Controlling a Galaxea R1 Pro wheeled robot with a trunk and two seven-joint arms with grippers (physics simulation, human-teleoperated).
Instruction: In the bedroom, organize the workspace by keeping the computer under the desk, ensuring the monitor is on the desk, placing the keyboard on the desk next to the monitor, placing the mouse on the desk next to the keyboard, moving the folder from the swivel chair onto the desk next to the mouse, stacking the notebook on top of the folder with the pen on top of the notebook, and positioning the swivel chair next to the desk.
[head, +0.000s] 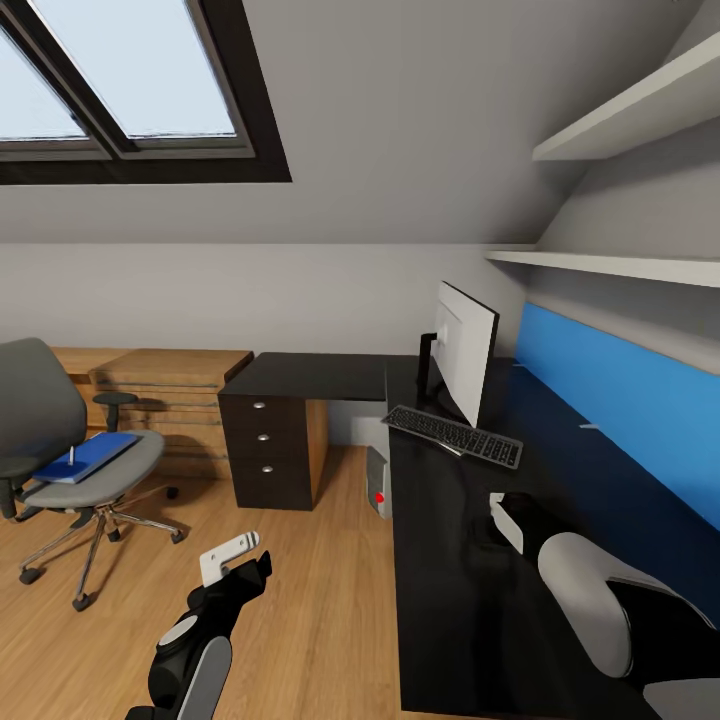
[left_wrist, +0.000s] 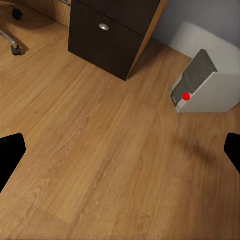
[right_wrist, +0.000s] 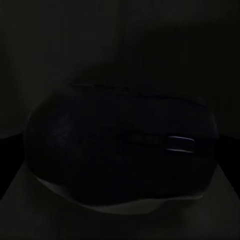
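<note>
Far left in head view, the swivel chair (head: 60, 450) is seen on the wood floor (head: 300, 600), well apart from the tabletop (head: 450, 580). The blue folder (head: 88, 458) is lying on its seat, w/ a thin light stick (head: 71, 455), poss. the pen, standing up from it; too small to be sure. Behind the chair, low light-wood shelving (head: 170, 385) is set against the wall.

Low centre-left, the left hand (head: 238, 562) is held over bare floor. In left wrist view its dark fingertips (left_wrist: 10, 155) are seen wide apart at both edges, nothing between them: open, empty. Ahead of it the black drawer unit (left_wrist: 107, 35) w/ round silver knob and the computer (left_wrist: 202, 85), upright on the floor beside the drawers w/ red button facing out, are seen. In head view the computer (head: 377, 482) is tucked at the tabletop's edge, partly under it.

Centre-right, the keyboard (head: 452, 435) is lying on the black tabletop, just in front of the monitor (head: 466, 350). The monitor's white back is turned toward the camera.

Right, the right hand (head: 505, 515) is down at the tabletop surface, near the keyboard. In right wrist view a dark mouse (right_wrist: 120, 150) is seen very close up betw. the fingers, on the black tabletop; picture v. dark, so whether it is gripped cannot be told.
</note>
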